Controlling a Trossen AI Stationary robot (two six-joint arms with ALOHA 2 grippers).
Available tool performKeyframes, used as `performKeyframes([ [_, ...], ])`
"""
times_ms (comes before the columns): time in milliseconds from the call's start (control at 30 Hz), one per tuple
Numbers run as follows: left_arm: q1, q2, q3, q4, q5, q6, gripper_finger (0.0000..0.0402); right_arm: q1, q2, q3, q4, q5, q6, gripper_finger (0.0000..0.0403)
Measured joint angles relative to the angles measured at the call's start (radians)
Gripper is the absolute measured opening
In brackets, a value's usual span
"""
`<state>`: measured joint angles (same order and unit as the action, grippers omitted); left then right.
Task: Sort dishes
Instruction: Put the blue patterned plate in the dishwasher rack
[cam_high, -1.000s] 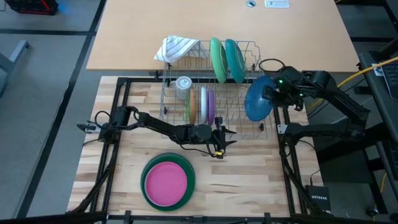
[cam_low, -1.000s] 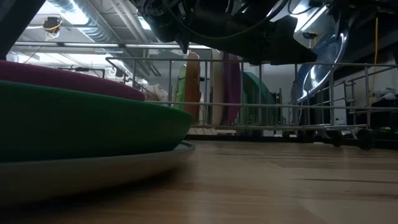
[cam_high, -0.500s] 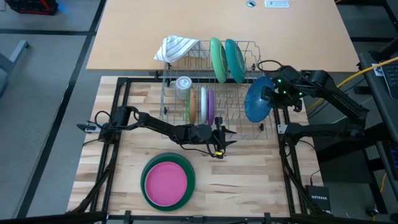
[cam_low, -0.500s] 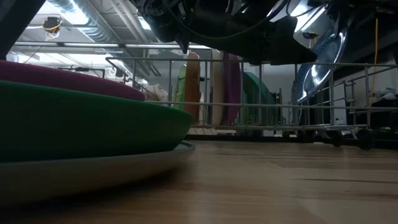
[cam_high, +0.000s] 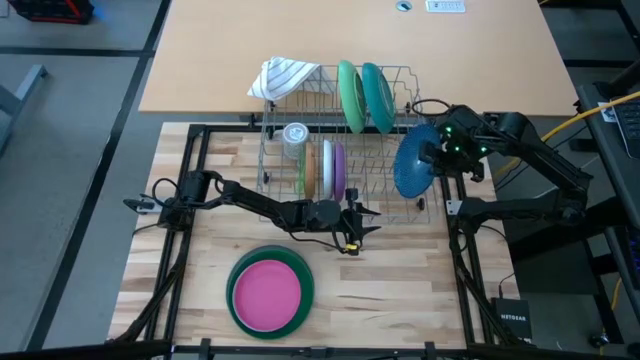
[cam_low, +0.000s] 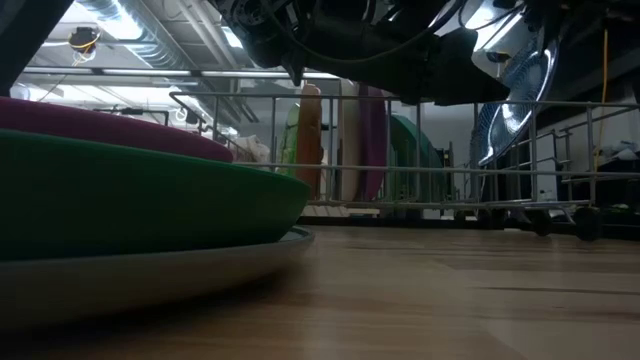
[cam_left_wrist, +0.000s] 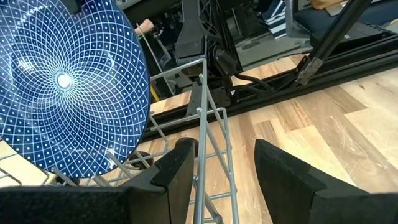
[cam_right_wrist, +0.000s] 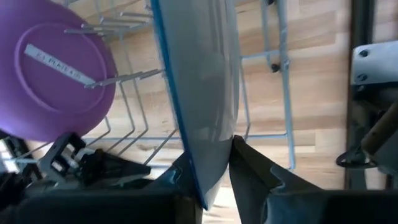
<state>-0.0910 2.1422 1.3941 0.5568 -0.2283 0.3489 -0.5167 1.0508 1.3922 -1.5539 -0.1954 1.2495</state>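
A wire dish rack (cam_high: 385, 205) stands mid-table. Purple (cam_high: 340, 168), white, tan and green dishes stand on edge in it, and a green (cam_high: 350, 97) and a teal plate (cam_high: 378, 95) at its far side. At its right end my right gripper (cam_right_wrist: 211, 168) is shut on a blue patterned plate (cam_high: 413, 160). My left gripper (cam_high: 358, 225) is open at the rack's near side, with a corner wire (cam_left_wrist: 202, 124) between its fingers; I cannot tell whether they touch it. A pink dish (cam_high: 266, 295) lies in a dark green one (cam_high: 300, 265) near the front. My right gripper pinches the blue plate's upper rim (cam_right_wrist: 208, 177) between its two fingers, one on each face, coming steeply from above. The plate (cam_low: 510, 100) hangs on edge, tilted. Its lower rim is below the rack's top rail and above the rack's floor.
A small clear glass (cam_high: 294, 135) stands in the rack's left part. A striped white cloth (cam_high: 283, 75) is draped over its far left corner. A dark frame runs around the wooden table (cam_high: 400, 300), with bare wood at the near right.
My right gripper has turned a little at the wrist without leaving its place. The blue plate has tipped slightly with it.
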Motion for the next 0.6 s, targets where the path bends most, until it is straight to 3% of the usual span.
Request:
performKeyframes([
  [267, 0.000, 0.000, 0.000, 0.000, 0.000, 0.000, 0.0156, 0.000, 0.003, 0.000, 0.022, -0.033, 0.004, 0.0122],
  [600, 0.000, 0.000, 0.000, 0.000, 0.000, 0.000, 0.0156, 0.000, 0.045, 0.000, 0.025, -0.017, 0.004, 0.0131],
])
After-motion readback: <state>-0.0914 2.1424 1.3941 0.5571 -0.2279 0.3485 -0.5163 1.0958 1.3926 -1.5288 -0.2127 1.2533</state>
